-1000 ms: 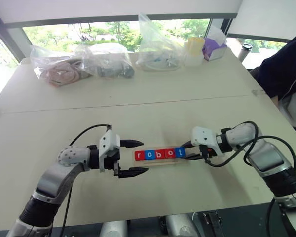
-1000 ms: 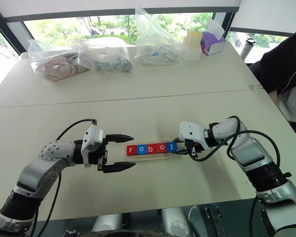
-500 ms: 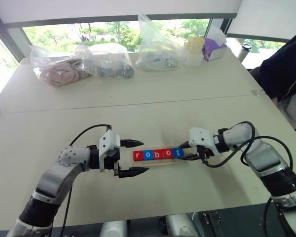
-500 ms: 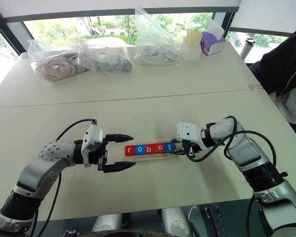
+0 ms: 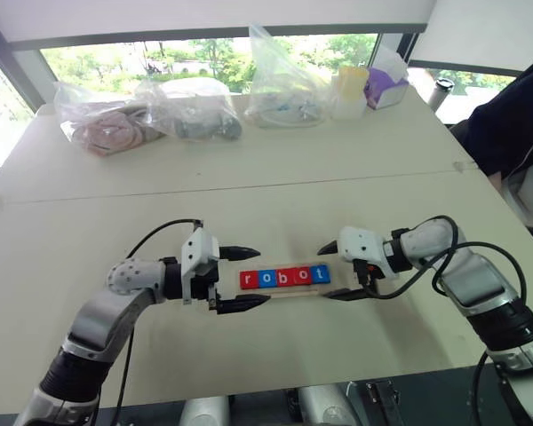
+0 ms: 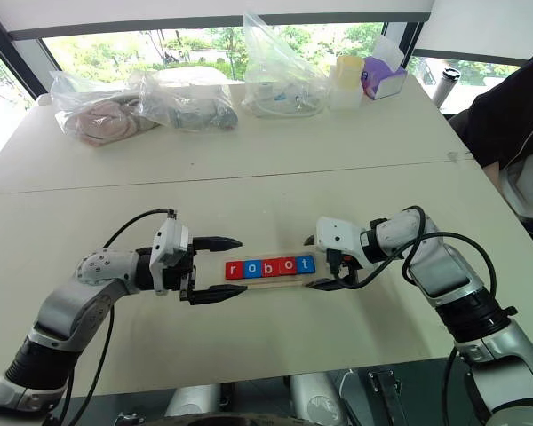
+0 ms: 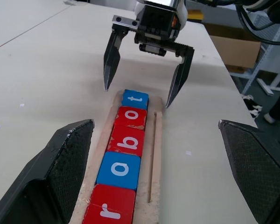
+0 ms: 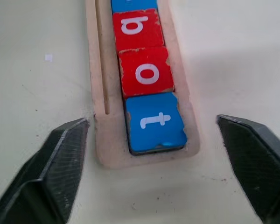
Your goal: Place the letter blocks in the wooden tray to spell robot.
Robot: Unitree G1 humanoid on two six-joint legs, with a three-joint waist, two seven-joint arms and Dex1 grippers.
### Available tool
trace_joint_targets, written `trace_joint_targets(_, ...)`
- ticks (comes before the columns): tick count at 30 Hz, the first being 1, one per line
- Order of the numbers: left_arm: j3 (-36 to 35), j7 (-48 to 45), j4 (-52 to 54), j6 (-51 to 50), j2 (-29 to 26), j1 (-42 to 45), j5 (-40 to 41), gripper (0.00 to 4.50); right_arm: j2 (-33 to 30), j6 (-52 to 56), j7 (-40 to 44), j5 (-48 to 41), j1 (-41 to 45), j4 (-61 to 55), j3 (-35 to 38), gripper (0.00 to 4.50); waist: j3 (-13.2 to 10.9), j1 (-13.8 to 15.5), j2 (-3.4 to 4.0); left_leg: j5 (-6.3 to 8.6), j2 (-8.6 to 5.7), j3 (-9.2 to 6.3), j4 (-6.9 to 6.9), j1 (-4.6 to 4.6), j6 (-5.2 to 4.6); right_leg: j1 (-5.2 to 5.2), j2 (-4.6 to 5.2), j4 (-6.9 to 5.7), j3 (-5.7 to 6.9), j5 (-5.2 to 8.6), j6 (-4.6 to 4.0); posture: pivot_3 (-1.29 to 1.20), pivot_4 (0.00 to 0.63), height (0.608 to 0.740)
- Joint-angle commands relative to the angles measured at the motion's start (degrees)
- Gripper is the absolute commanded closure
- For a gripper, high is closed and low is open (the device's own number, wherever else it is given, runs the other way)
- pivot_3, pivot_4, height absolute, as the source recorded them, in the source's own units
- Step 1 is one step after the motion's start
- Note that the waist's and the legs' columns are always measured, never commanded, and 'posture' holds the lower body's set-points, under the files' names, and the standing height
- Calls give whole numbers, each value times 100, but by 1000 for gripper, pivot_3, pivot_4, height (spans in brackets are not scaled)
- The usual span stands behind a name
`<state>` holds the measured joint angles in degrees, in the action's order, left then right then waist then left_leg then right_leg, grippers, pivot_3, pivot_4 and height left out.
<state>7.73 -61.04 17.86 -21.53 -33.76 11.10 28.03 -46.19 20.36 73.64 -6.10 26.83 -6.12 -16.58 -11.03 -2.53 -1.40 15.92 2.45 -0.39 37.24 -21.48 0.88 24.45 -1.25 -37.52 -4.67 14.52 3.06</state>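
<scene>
The five letter blocks lie in a row in the wooden tray [image 5: 286,289] and read r [image 5: 247,280], o [image 5: 266,278], b [image 5: 284,277], o [image 5: 302,275], t [image 5: 320,273]. The r, the b and the second o are red; the first o and the t are blue. My left gripper [image 5: 264,276] is open and level. Its fingers [image 7: 60,172] stand on either side of the tray's left end, apart from it. My right gripper [image 5: 322,273] is open at the right end, one finger [image 8: 60,158] on each side of the t block [image 8: 155,122], touching nothing.
Several clear plastic bags [image 5: 186,106] lie along the table's far edge, with a yellowish cup [image 5: 351,89] and a purple box [image 5: 386,87] beside them. A person in a dark sleeve [image 5: 506,124] sits at the right. A seam [image 5: 249,188] crosses the table.
My right gripper has opened; it was shut at the tray's right end against the t block. The left gripper and the row of blocks have moved slightly.
</scene>
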Motion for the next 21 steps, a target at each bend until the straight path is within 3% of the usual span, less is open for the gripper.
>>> trace_joint_targets(1,-40,39,267,-105,-22,51,110,0,-124,168,-6,-225,110,-334,317,88,0,1,0,0,0,0,0,0,0,0,0,0,0,0,0,0,150,740)
trace_joint_targets(21,-917,81,747,-931,-1043,-308,634,0,-1248,2344,-615,-2070,-1716,-2396,2712,88,1,4,-1,0,1,-2,1,1,0,-1,0,-1,1,15,15,0,150,740)
